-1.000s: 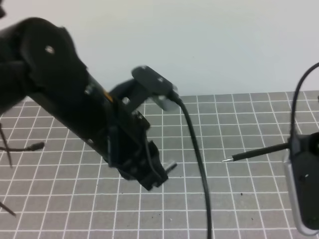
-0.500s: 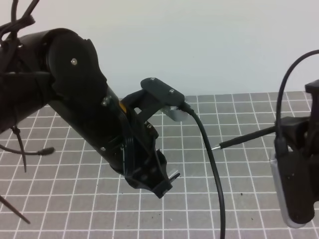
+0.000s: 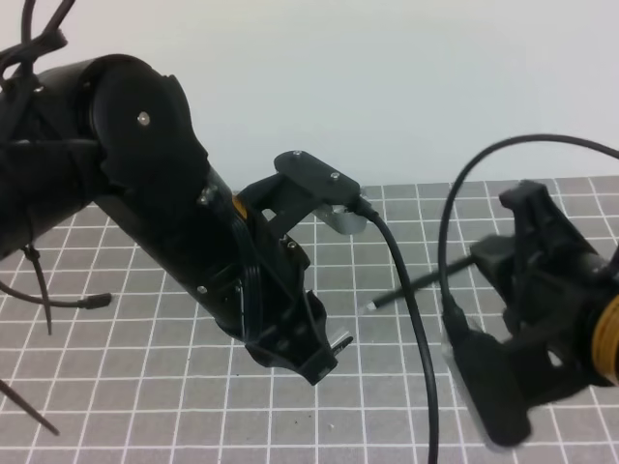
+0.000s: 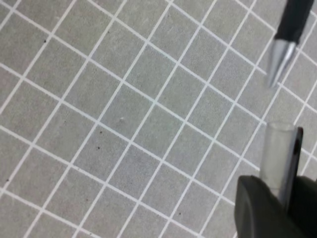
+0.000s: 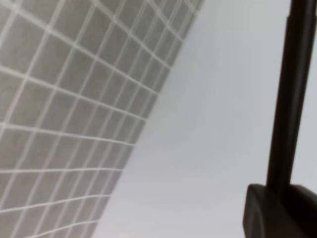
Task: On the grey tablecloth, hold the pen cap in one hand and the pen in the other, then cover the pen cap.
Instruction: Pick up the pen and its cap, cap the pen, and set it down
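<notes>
The grey tablecloth (image 3: pixel 406 222) with its white grid covers the table. My left gripper (image 3: pixel 324 354) hangs above it, shut on the pen cap (image 3: pixel 338 340), whose pale open end pokes out to the right. In the left wrist view the pen cap (image 4: pixel 279 153) shows as a greyish tube with a dark clip, rising from the left gripper (image 4: pixel 280 201). The pen (image 3: pixel 416 285) is a slim black stick held in my right gripper (image 3: pixel 484 259), silvery tip pointing left, a short gap from the cap. The pen (image 4: pixel 282 54) tip sits just above the cap's mouth. The right wrist view shows the pen (image 5: pixel 292 89) shaft.
A thick black cable (image 3: pixel 411 329) from the left wrist camera (image 3: pixel 324 188) hangs between the two grippers. Another cable (image 3: pixel 464 179) loops over the right arm. Thin black wires (image 3: pixel 58 300) lie at the left. A pale wall (image 3: pixel 387 87) stands behind the cloth's far edge.
My right arm has swung left and forward, carrying the pen tip closer to the cap. The left arm shifted slightly earlier, then held still.
</notes>
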